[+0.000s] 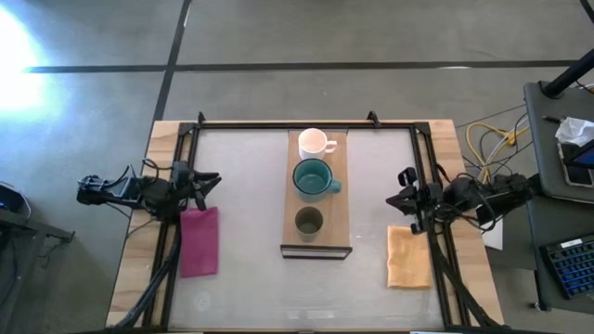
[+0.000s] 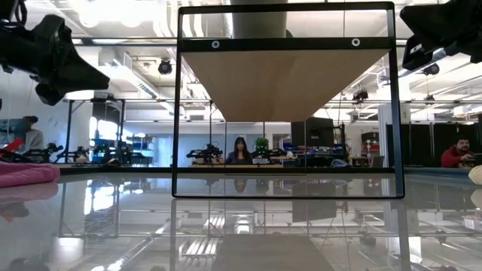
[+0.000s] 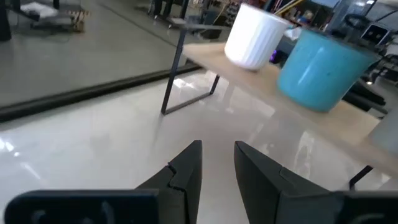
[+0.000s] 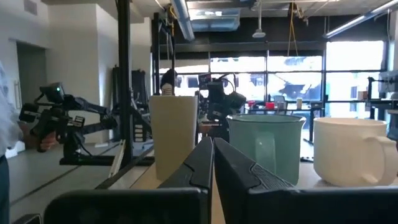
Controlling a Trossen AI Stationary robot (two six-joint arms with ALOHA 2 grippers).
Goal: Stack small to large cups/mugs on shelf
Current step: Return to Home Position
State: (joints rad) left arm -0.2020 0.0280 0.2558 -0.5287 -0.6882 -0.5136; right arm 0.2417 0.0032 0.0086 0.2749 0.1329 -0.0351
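Observation:
The light-wood shelf stands mid-table on a thin black frame. Three vessels stand upright in a row along it: the white handled mug at the far end, the teal mug in the middle and the olive-brown cup toward the near end. My left gripper hovers left of the shelf, open by a narrow gap, facing the white mug and the teal mug. My right gripper hovers right of the shelf, shut, level with the cups.
A pink cloth lies on the table below my left gripper and an orange-yellow cloth near my right gripper. Black frame rails border the glossy table top. People sit in the room beyond the table.

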